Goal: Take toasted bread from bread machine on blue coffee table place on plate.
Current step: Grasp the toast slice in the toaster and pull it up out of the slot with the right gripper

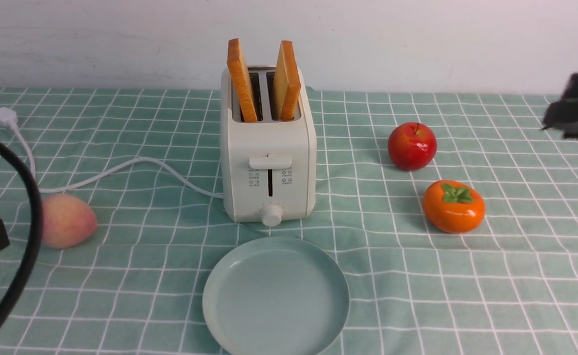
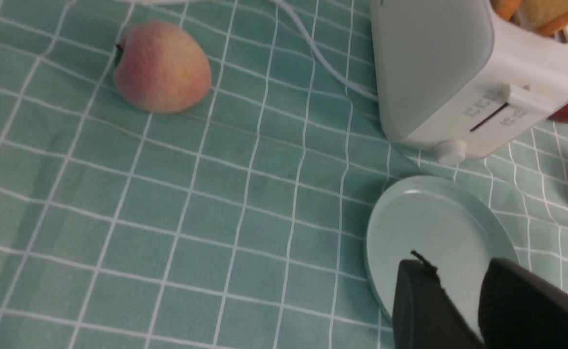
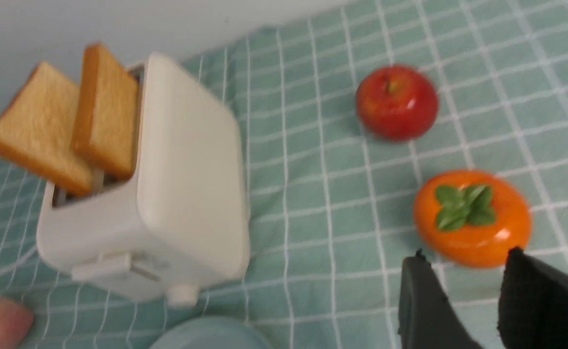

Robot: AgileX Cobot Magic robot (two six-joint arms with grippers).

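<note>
The left claw (image 2: pixel 451 283) is released, its fingertips apart with nothing between them; the right claw (image 3: pixel 465 276) is released too, also holding nothing. Outward from them, the round pale blue-green plate (image 1: pixel 276 296) lies on the surface (image 1: pixel 146 276), just in front of the cream-white two-slot toaster (image 1: pixel 271 167). Both slices of toast stand in the toaster's slots, the left slice (image 1: pixel 242 81) in the left slot and the right slice (image 1: pixel 287 81) in the right. Each rises steeply on edge, its length running upward; in the front view the left one's top tips left, while the right one leans only slightly, its golden face partly turned left.

The slots hide both slices' lower ends. The front view cuts off the plate's near rim and most of each claw, the right one blurred. A black cable (image 1: pixel 36 217) partly covers the peach (image 1: pixel 68 220).
</note>
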